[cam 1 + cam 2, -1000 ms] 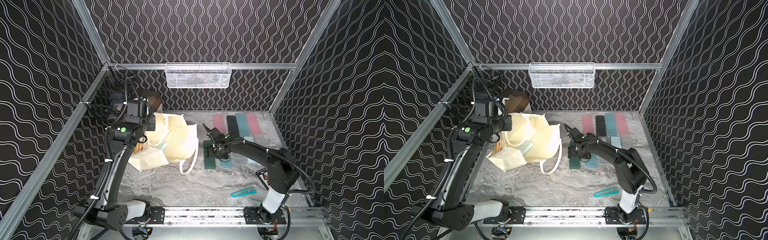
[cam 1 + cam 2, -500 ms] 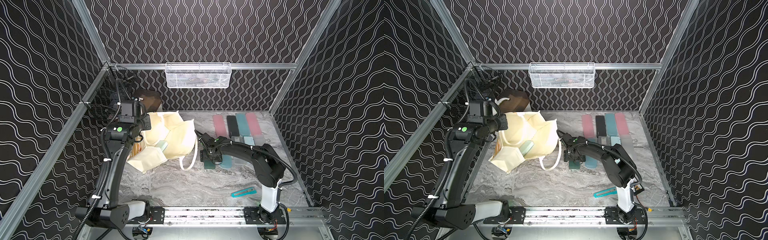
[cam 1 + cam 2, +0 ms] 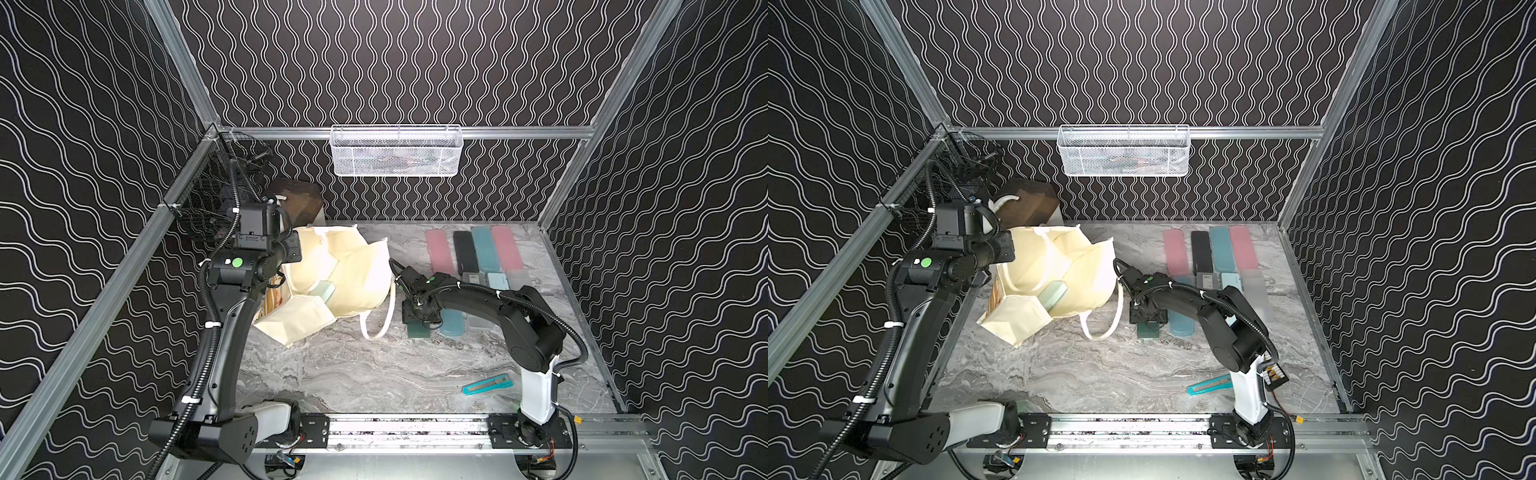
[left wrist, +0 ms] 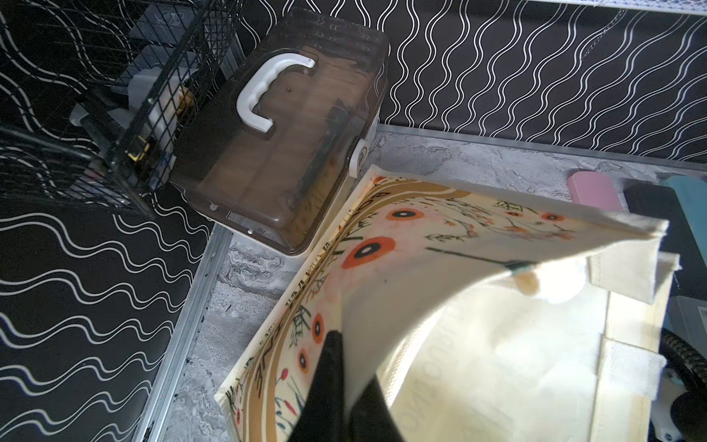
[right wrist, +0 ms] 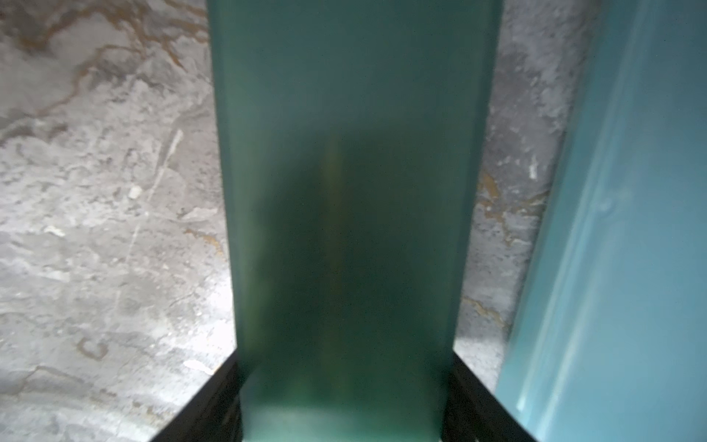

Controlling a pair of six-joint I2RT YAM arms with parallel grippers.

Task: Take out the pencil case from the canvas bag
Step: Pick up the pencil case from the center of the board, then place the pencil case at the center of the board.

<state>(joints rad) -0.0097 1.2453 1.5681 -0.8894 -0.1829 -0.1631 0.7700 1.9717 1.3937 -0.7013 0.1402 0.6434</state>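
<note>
The cream canvas bag (image 3: pixel 357 274) lies at the left of the table, mouth toward the middle. My left gripper (image 4: pixel 344 344) is shut on the bag's upper edge and holds that floral-printed side (image 4: pixel 421 237) lifted. A pale green pencil case (image 3: pixel 325 290) shows inside the opening, also in a top view (image 3: pixel 1054 294). My right gripper (image 5: pixel 344 363) points down over a dark green pencil case (image 5: pixel 344 153) lying on the marble right of the bag (image 3: pixel 417 330). Its two fingers sit against the case's long sides.
A brown-lidded box (image 4: pixel 283 134) stands behind the bag. A light blue case (image 5: pixel 612 229) lies right beside the dark green one. Several more cases (image 3: pixel 473 249) lie at the back right. A teal cutter (image 3: pixel 486 384) lies near the front right. A white mesh basket (image 3: pixel 395 151) hangs on the back wall.
My right gripper shifted only a little and stayed over the dark green case. The left arm shifted back-left with the bag's edge.
</note>
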